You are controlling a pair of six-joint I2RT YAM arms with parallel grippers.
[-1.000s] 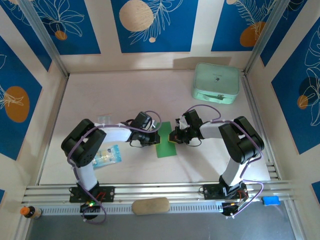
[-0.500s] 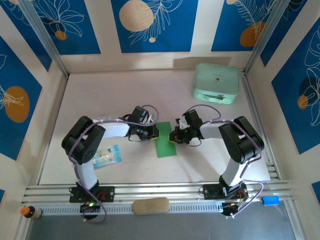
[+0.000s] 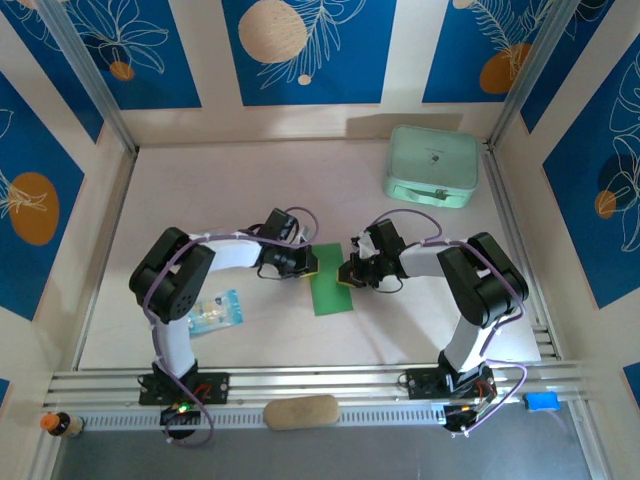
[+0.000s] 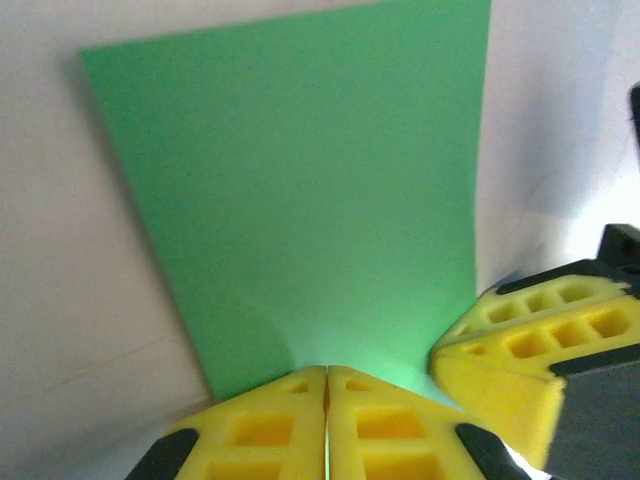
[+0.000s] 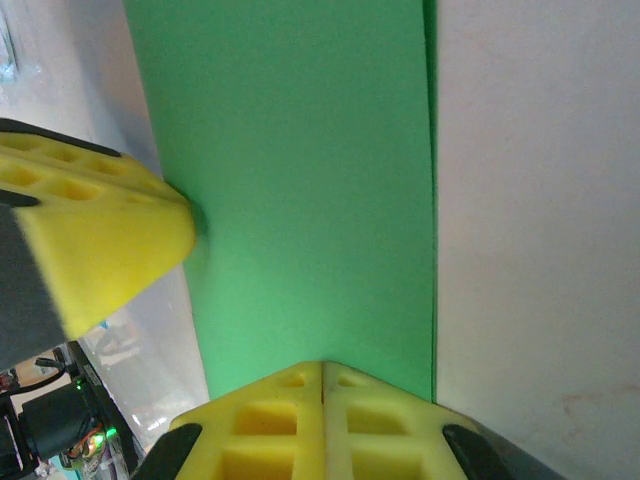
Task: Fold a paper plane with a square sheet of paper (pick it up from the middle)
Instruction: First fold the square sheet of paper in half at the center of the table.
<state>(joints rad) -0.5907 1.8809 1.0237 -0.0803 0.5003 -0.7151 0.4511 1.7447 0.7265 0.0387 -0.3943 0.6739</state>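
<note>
Blue wall panels printed with pale leaves and orange fruit enclosed a pale table (image 3: 200, 190), on which a mint-green case (image 3: 432, 165) was the largest object. The square sheet of paper (image 3: 332, 290), bright green, lay flat on the table, nearer the arm bases than the case and off to its left. From above it showed as an upright rectangle rather than a square. A doubled edge in the right wrist view suggested it had been folded once in half. Both arms met at the middle of the sheet from opposite sides. The left gripper (image 3: 312, 265) rested on one long edge there and the right gripper (image 3: 346, 272) on the other. Each gripper was clenched, its yellow pads pressed together with no gap, and its tips touched the paper's edge. Whether either had a layer of paper caught between its pads could not be told. The work appeared to be at an early fold, with no pointed nose or dart shape yet formed. The next move would likely call for one gripper to pin the sheet flat. The other would then need to lift a corner and bring it to the centre line without dragging the thin paper. A clear packet with blue print (image 3: 213, 312) lay much farther left of the case, near the left arm.
</note>
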